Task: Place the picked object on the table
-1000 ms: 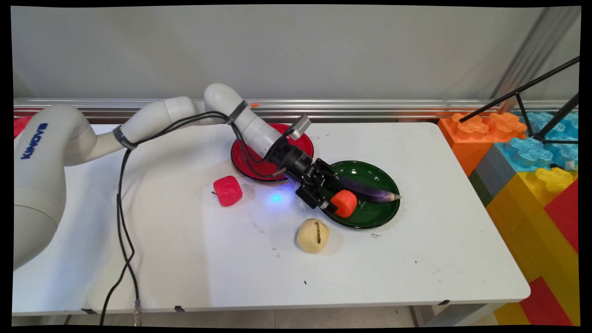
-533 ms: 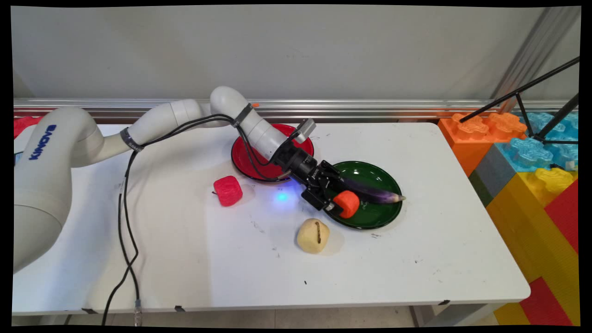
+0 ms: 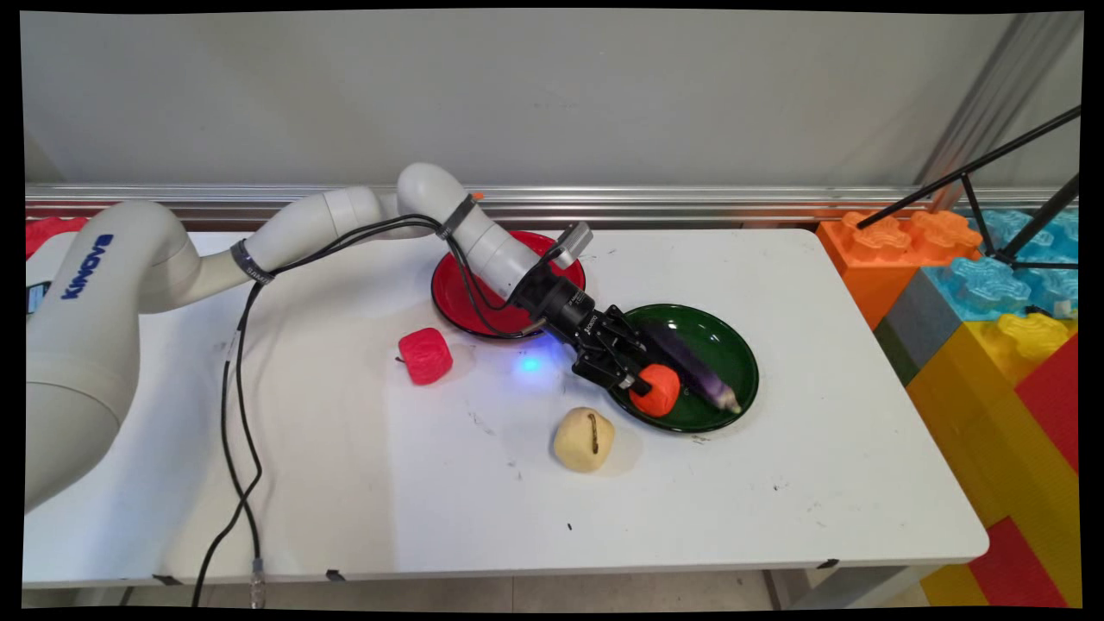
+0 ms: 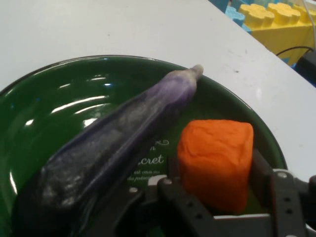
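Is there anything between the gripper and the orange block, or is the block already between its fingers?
Nothing visible stands between them. The gripper is shut on the orange block over the green plate; the purple eggplant lies beside the block, in the plate.

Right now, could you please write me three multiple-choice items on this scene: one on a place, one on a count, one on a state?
1. Where does the eggplant lie?
A. in the green plate
B. in the red plate
C. on the bare table

2. How many plates are on the table?
A. one
B. two
C. three

3. What is the gripper doing?
A. hanging open above the beige piece
B. shut on the orange piece
C. shut on the red piece

Answers:
1 A, both views show the eggplant inside the green plate's rim.
2 B, only one red and one green plate are there.
3 B, the hand view shows the fingers on either side of the orange piece.
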Robot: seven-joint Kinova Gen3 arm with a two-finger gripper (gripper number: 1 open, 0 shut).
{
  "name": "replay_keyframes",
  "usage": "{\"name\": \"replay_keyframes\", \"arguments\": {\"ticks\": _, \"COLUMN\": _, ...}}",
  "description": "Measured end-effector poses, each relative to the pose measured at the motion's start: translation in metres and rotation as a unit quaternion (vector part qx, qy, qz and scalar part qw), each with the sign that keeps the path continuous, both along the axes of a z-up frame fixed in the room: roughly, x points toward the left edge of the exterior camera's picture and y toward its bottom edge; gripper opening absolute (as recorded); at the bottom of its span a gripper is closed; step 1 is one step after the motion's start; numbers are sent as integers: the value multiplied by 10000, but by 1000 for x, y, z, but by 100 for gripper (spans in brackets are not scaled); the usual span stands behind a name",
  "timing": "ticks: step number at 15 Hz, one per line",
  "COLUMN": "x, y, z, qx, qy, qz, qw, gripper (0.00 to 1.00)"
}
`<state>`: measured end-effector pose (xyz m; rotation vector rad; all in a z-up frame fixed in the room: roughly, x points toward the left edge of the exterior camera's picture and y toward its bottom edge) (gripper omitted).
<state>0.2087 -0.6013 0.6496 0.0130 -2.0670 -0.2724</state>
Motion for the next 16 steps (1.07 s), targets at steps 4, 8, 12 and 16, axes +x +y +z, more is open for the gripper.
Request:
{"name": "replay_keyframes", "arguments": {"ticks": 4, "x": 6, "y": -3, "z": 4, "qx": -43, "qy": -21, "qz": 82, "qw": 10000, "gripper": 0}}
{"name": "replay_keyframes", "arguments": {"ticks": 8, "x": 14, "y": -5, "z": 13, "qx": -71, "qy": -14, "qz": 139, "qw": 9999, "gripper": 0}}
{"name": "replay_keyframes", "arguments": {"ticks": 12, "x": 21, "y": -8, "z": 31, "qx": -95, "qy": 78, "qz": 222, "qw": 9997, "gripper": 0}}
{"name": "replay_keyframes", "arguments": {"ticks": 16, "x": 30, "y": -8, "z": 58, "qx": -103, "qy": 208, "qz": 311, "qw": 9992, "gripper": 0}}
